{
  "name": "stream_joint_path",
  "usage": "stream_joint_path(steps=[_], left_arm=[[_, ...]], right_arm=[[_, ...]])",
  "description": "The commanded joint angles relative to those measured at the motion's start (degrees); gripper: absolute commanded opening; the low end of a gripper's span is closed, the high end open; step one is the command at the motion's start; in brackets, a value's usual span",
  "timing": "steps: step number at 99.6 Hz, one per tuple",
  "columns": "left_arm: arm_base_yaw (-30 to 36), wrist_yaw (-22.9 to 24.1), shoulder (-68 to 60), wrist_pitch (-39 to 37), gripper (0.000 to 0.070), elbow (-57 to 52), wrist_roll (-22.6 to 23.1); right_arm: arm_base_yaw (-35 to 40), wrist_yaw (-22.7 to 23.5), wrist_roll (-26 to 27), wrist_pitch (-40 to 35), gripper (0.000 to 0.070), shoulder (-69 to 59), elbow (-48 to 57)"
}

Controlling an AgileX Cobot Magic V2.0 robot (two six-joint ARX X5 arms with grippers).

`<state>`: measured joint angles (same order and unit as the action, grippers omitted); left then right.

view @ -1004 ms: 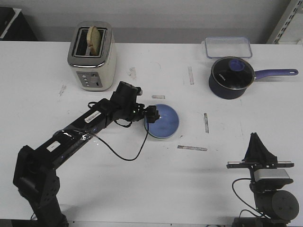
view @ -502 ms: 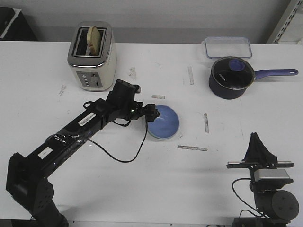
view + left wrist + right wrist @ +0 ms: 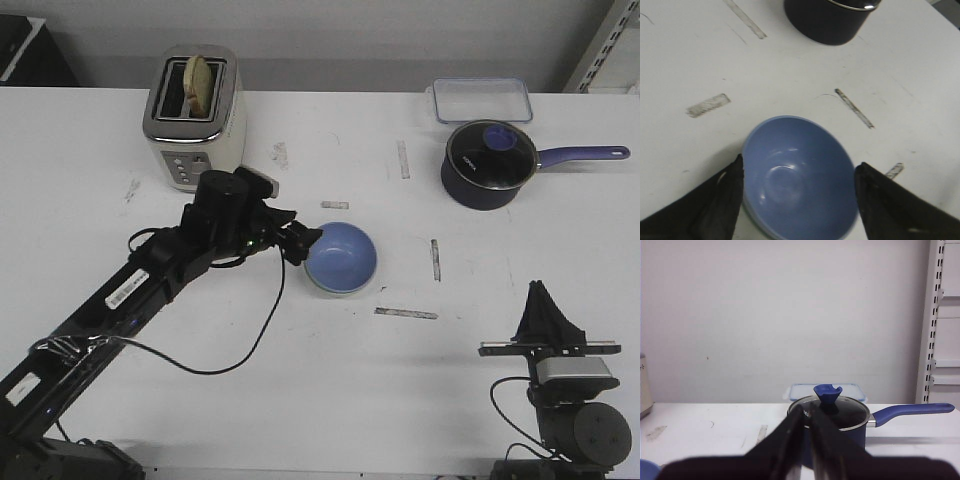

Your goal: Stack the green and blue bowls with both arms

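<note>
**Left arm draws back from the stacked bowls**

The left gripper (image 3: 300, 243) stands with its jaws apart, one black finger (image 3: 722, 192) on each side of the soft periwinkle-blue round bowl (image 3: 342, 258). In the left wrist view both fingers sit just beside the rim, and whether they touch it cannot be told. A sliver of pale mint-green bowl (image 3: 757, 227) shows under the blue one's lower edge, so the blue bowl sits nested in the green one near the middle of the white worktop (image 3: 300, 380).

Against the earlier frames, the left gripper has pulled back toward the robot's left: a second ago its fingers overlapped the bowl's edge, and now they sit at the rim's left side. The blue bowl shows more of its hollow and looks slightly tilted toward the camera. The slim black left arm (image 3: 150, 275) has swung higher and longer across the worktop, its base now at the frame's bottom corner, its loose black cable (image 3: 215, 360) drooping in a wider loop.

The right gripper (image 3: 543, 315) has not moved; it is parked at the near right edge, pointing up, jaws closed together on nothing. Its wrist view looks across at the dark navy saucepan with a glass lid (image 3: 832, 415).
</note>
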<state>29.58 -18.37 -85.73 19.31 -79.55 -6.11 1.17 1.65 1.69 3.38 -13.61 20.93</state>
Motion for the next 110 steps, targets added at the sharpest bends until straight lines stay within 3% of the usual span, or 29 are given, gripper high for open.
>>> stream_joint_path(steps=[1,6,16,21,34,51,60,80,110], left_arm=[[-0.13,3.06,2.08,-3.32,0.0396,2.75,5.6],[-0.55,5.81,4.37,-6.12,0.0383,6.05,5.95],[-1.68,9.73,9.29,-12.22,0.0268,13.2,5.92],[-2.54,9.94,11.82,-15.28,0.0232,16.79,5.92],[-5.27,9.94,18.56,-22.05,0.0222,25.77,5.9],[-9.55,9.94,27.82,-28.24,0.0041,36.46,5.9],[-12.24,10.6,32.96,-29.24,0.0038,41.03,5.9],[-17.79,17.35,44.65,-29.27,0.0,49.35,5.86],[-24.41,17.51,59.69,-25.29,0.0001,56.26,5.62]], right_arm=[[0.15,-0.11,-0.28,0.63,0.0013,0.11,0.24],[0.15,-0.11,-0.28,0.63,0.0013,0.11,0.24],[0.15,-0.13,-0.28,0.63,0.0012,0.11,0.24],[0.15,-0.11,-0.28,0.63,0.0012,0.11,0.24],[0.15,-0.11,-0.28,0.63,0.0012,0.11,0.24],[0.15,-0.11,-0.26,0.63,0.0013,0.11,0.24],[0.15,-0.11,-0.28,0.63,0.0013,0.11,0.24],[0.15,-0.11,-0.28,0.63,0.0013,0.11,0.24],[0.15,-0.11,-0.28,0.63,0.0013,0.11,0.24]])
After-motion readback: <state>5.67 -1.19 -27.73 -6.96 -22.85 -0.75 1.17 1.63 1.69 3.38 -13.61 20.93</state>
